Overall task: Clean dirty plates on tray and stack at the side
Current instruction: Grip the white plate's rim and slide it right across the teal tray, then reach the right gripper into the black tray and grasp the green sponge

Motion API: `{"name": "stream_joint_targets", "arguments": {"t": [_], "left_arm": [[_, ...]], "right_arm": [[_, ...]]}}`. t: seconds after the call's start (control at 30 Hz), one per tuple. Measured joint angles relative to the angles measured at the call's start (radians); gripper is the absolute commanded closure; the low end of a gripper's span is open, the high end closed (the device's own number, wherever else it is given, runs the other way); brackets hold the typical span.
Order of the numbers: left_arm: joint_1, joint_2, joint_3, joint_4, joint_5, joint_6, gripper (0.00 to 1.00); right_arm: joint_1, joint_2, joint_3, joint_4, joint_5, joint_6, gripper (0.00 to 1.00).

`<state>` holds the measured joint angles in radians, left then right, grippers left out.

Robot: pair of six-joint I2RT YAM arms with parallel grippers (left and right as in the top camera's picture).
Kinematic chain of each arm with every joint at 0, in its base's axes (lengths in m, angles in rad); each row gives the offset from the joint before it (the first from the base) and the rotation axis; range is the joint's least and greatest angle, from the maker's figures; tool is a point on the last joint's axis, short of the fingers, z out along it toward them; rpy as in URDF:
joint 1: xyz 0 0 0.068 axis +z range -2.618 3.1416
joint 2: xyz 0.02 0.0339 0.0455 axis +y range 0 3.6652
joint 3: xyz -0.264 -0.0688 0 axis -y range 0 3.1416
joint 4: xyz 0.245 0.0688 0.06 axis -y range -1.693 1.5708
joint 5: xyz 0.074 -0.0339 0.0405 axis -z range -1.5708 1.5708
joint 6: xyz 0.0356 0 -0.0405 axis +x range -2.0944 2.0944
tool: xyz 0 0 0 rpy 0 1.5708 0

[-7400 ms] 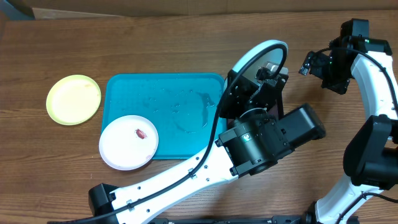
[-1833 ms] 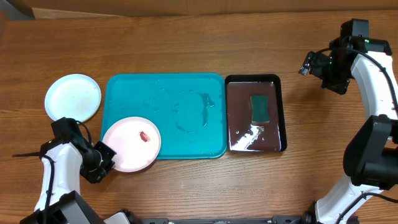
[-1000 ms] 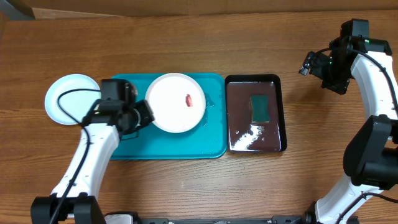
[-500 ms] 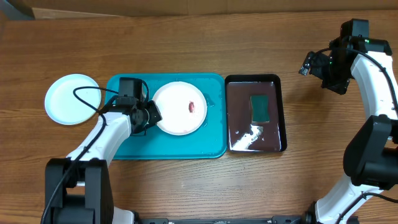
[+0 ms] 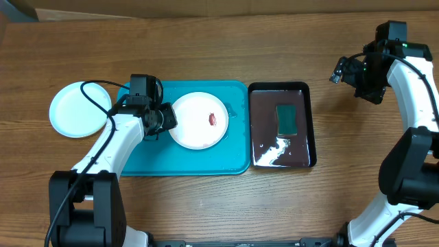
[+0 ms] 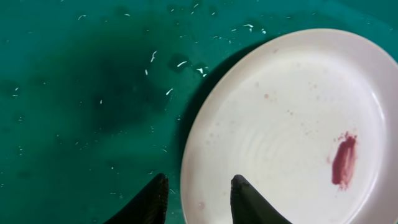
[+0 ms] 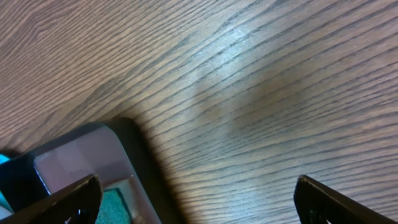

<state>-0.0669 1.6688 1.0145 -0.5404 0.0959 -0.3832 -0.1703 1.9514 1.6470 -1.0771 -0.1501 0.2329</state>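
Turquoise tray [image 5: 140, 159] sits mid-tabletop [image 5: 206, 48], wet, specks of water on it. White plate [image 5: 197, 121] lies flat inside the tray, toward its far edge, with one red smear [image 6: 344, 161] right of the plate's centre and a few faint pink flecks near it. Left pincer [image 5: 167, 119] is at that plate's left rim, released: its fingers [image 6: 154, 200] stand apart, one over the tray floor and one over the plate, rim edge in the gap, not pinched. Second plate, pale plate [image 5: 79, 110], is off the tray on bare wood toward the tabletop's left edge, just beside the tray's far left corner; looks clean from above. Black tray [image 5: 255, 123] is just beside the turquoise tray on its right, glossy and wet, with a green sponge [image 5: 287, 118] in it. Right pincer [image 7: 194, 186] hangs over bare wood near the far right corner of the tabletop, spread wide, grasping nothing; a corner of the black tray shows in its wrist view.
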Motion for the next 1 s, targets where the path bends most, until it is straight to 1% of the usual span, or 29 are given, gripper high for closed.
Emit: {"name": "stream_joint_targets", "arguments": {"t": [0.07, 0.17, 0.2, 0.23, 0.27, 0.3, 0.5, 0.6, 0.63, 0.73, 0.8, 0.87, 1.0], "left_arm": [[0.0, 0.01, 0.0, 0.0, -0.014, 0.002, 0.67], [0.0, 0.039, 0.0, 0.003, -0.024, 0.003, 0.73], [0.0, 0.05, 0.0, 0.004, -0.024, 0.006, 0.78], [0.0, 0.064, 0.0, 0.006, -0.023, 0.01, 0.87], [0.0, 0.075, 0.0, 0.01, -0.023, 0.015, 0.92], [0.0, 0.089, 0.0, 0.015, -0.023, 0.021, 0.96], [0.0, 0.112, 0.002, 0.026, -0.018, 0.021, 0.96], [0.0, 0.112, 0.002, 0.026, -0.018, 0.021, 0.96], [0.0, 0.112, 0.002, 0.026, -0.018, 0.021, 0.96], [0.0, 0.112, 0.003, 0.031, -0.018, 0.021, 0.96], [0.0, 0.112, 0.003, 0.037, -0.018, 0.021, 0.96], [0.0, 0.112, 0.003, 0.041, -0.018, 0.021, 0.96], [0.0, 0.112, 0.003, 0.044, -0.018, 0.021, 0.96]], "right_arm": [[0.0, 0.0, 0.0, 0.0, 0.0, 0.0, 0.0], [0.0, 0.0, 0.0, 0.0, 0.0, -0.001, 0.0], [0.0, 0.0, 0.0, 0.0, 0.0, 0.0, 0.0], [0.0, 0.0, 0.0, 0.0, 0.0, 0.0, 0.0], [0.0, 0.0, 0.0, 0.0, 0.0, 0.0, 0.0], [0.0, 0.0, 0.0, 0.0, 0.0, 0.0, 0.0], [0.0, 0.0, 0.0, 0.013, 0.0, 0.0, 0.0], [0.0, 0.0, 0.0, 0.024, -0.033, 0.013, 0.0], [0.0, 0.0, 0.0, 0.008, -0.056, 0.014, 0.09], [0.0, 0.0, 0.0, -0.074, -0.192, -0.03, 0.18], [0.003, 0.0, 0.0, -0.141, -0.278, -0.062, 0.18], [0.017, 0.0, 0.0, -0.206, -0.317, -0.086, 0.18], [0.092, 0.0, 0.0, -0.29, -0.291, -0.108, 0.18]]}}
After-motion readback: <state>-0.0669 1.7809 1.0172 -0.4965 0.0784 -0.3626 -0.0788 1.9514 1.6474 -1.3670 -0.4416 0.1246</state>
